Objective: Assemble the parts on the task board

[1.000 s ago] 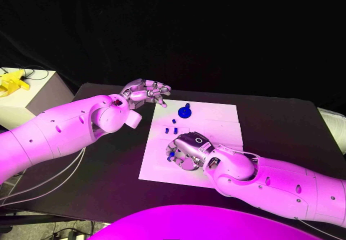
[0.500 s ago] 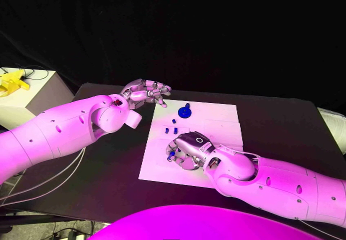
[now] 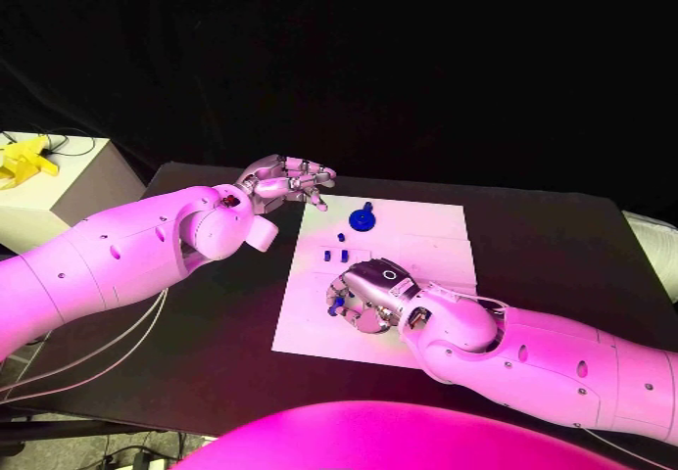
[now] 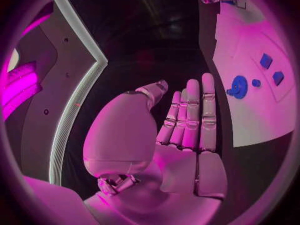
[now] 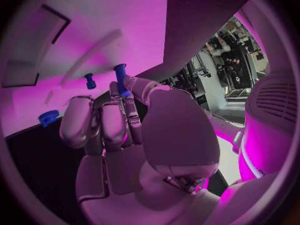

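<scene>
The white task board (image 3: 410,245) lies in the middle of the black table. My right hand (image 3: 370,294) rests low over the board's near left part. In the right wrist view its thumb and fingers pinch a slim blue peg (image 5: 120,78) by its lower end. A shorter blue peg (image 5: 90,81) stands in the board just beside it. A round blue part (image 3: 363,220) sits at the board's far end, with small blue pieces (image 3: 332,256) between it and my right hand. My left hand (image 3: 290,181) hovers off the board's far left corner, fingers straight and holding nothing (image 4: 187,120).
A pale box (image 3: 64,181) with a yellow object (image 3: 25,162) on it stands beyond the table's left edge. Bare black tabletop (image 3: 551,245) lies to the right of the board. Grey cables (image 3: 99,352) hang under my left arm.
</scene>
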{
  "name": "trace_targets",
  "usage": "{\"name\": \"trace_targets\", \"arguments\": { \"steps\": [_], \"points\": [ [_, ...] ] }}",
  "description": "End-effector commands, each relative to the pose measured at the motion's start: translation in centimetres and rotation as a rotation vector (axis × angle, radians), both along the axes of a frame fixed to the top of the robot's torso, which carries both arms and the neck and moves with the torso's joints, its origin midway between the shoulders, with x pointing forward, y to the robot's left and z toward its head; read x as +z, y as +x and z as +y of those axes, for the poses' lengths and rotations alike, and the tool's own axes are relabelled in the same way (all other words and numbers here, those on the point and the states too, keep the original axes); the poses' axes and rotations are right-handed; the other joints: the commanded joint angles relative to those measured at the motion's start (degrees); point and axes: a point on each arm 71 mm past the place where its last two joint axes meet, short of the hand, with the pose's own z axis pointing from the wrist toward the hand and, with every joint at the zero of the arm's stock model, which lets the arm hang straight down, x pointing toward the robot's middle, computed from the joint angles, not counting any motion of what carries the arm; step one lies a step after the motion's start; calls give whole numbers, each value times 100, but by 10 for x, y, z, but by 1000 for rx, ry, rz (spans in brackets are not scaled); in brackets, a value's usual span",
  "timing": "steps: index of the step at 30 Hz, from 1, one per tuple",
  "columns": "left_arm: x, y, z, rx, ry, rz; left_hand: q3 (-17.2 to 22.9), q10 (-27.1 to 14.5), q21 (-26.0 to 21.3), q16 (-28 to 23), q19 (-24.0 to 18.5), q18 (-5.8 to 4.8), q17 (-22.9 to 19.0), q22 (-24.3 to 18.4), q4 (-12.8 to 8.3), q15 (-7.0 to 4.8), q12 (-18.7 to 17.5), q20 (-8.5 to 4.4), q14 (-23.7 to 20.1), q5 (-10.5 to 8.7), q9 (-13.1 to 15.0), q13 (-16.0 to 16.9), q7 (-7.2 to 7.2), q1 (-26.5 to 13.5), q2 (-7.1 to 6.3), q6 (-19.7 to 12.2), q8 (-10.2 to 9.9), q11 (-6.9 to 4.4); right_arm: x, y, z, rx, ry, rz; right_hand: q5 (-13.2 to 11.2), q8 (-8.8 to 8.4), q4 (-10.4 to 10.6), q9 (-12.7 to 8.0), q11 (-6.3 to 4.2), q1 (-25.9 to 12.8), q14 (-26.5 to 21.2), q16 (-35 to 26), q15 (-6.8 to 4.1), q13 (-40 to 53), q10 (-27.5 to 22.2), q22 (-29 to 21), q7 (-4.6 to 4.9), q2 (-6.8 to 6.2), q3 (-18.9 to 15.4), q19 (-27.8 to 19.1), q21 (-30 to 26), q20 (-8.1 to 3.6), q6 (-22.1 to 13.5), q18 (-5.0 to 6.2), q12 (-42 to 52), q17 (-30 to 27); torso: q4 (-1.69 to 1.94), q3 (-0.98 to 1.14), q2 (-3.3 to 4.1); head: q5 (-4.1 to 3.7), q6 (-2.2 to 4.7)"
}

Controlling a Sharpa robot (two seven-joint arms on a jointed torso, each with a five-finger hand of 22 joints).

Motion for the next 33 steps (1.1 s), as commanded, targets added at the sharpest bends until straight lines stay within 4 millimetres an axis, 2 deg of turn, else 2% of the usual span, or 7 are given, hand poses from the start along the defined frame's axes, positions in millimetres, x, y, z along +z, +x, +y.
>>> {"name": "trace_targets", "arguments": {
  "steps": [1,13,16,19,22,26,33],
  "points": [
    [1,-1,-2,-18,-13,-1,-30,3,-26,-40,46,76,9,-6,-1,16,-23,0,2,2,-9,-8,9,4,72,-18,-11,16,-3,1,0,10,-29,-1,20,11,-182,6,-305,-10,5,1,-31,6,347,-5,26,25,175,-12,-38,-13,10,-101,17,-5,4,2,6,11,0],
    [1,-1,-2,-18,-12,-2,-30,3,-26,-40,46,76,9,-6,-1,16,-23,0,2,2,-9,-8,9,4,72,-18,-11,16,-5,-1,3,17,-29,6,19,16,-202,22,-299,-57,-5,-16,-27,7,338,-22,31,6,178,-25,-62,-11,-6,-97,-6,-39,-2,-3,1,14,0],
    [1,-1,-2,-17,-12,-2,-30,3,-26,-40,46,76,9,-6,-1,16,-23,0,2,2,-9,-8,9,4,72,-18,-11,16,-5,-1,3,21,-20,10,320,-69,-208,20,-240,-293,-89,-181,20,-10,204,-232,88,-166,53,-127,-305,23,-199,-54,-119,-302,0,-1,0,15,0],
    [1,-1,-1,-16,-12,-1,-30,3,-26,-40,46,76,9,-6,-1,16,-23,0,2,2,-9,-8,9,4,72,-18,-11,16,-4,0,3,25,-9,11,379,-219,-161,-31,-148,-502,-95,-197,93,-74,-78,-344,162,-350,-47,-183,-445,80,-432,-34,-185,-320,-1,2,0,21,0],
    [1,-1,-1,-16,-11,-1,-30,3,-26,-40,46,76,9,-6,-1,16,-23,0,2,2,-9,-8,9,4,72,-18,-11,16,-4,0,2,24,1,8,360,-402,-148,-98,-54,-640,-217,-439,174,-212,-778,-1026,196,-541,-238,-472,-1217,164,-710,113,-157,-705,-4,1,0,16,0],
    [1,-1,-1,-16,-11,-1,-30,3,-26,-40,46,76,9,-6,-1,16,-23,0,2,2,-9,-8,9,4,72,-18,-11,16,-4,2,0,14,12,1,371,-545,-186,-157,7,-519,-459,-863,214,-202,-1361,-1707,234,-490,-654,-739,-2019,226,-908,241,-122,-1314,-6,4,0,12,0],
    [1,-1,-1,-15,-10,0,-30,3,-26,-40,46,76,9,-6,-1,16,-23,0,2,2,-9,-8,9,4,72,-18,-11,16,-3,3,-3,-3,20,-6,409,-625,-142,-219,30,-276,-533,-1015,242,-187,-1661,-1974,243,-327,-1218,-766,-2363,242,-945,286,59,-1546,-5,7,3,-1,0]
  ]
}}
